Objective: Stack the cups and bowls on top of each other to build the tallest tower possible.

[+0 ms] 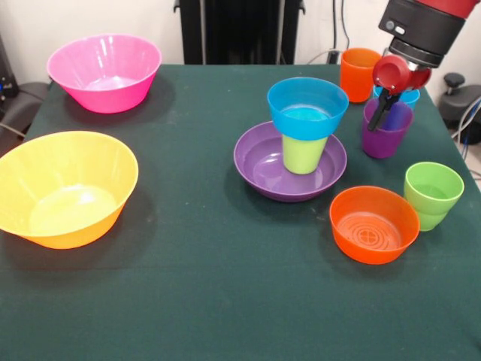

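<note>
Dark green worktop (210, 301): at upper right, gripper (382, 113) dips inside purple plastic cup (385, 135), seemingly clamping its rim; lift straight, avoiding neighbouring cups.

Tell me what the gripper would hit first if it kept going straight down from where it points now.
Most likely the purple cup: the gripper points down at its open mouth. From this single view, depth is uncertain, so it may sit slightly off the rim.

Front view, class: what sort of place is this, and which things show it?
Probably a robotics lab or test bench. A red and black robot arm reaches over a dark green cloth-covered table laid with bright plastic pieces, such as a big pink plastic bowl, while cables trail beside it.
</note>
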`<state>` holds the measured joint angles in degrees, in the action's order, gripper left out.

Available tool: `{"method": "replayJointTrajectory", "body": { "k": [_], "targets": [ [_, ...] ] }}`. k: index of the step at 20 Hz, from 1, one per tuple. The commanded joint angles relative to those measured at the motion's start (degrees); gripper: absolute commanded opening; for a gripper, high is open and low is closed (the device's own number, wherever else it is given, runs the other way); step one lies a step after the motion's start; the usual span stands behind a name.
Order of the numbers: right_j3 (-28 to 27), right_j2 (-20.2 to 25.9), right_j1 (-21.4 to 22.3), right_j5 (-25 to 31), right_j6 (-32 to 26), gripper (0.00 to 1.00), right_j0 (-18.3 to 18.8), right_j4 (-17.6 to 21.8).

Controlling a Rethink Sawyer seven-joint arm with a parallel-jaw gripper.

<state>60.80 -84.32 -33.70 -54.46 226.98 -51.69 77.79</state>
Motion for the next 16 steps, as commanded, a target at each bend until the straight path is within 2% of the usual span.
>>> {"method": "replayJointTrajectory", "body": {
  "k": [1, 6, 9, 11, 16],
  "targets": [
    [-7.9, 8.9, -1.6, -1.8, 11.1, 0.00, 1.2, -1.4],
    [-7.6, 8.8, -1.8, -3.8, 12.2, 0.00, 0.9, -0.3],
    [-5.5, 9.4, -0.4, -4.8, 9.4, 0.00, -0.5, -0.2],
    [-3.8, 9.3, 0.3, -6.6, 9.5, 0.00, -1.3, 0.7],
    [0.5, 8.5, 6.4, -12.6, 9.2, 0.00, -2.8, 2.2]
  ]
}}
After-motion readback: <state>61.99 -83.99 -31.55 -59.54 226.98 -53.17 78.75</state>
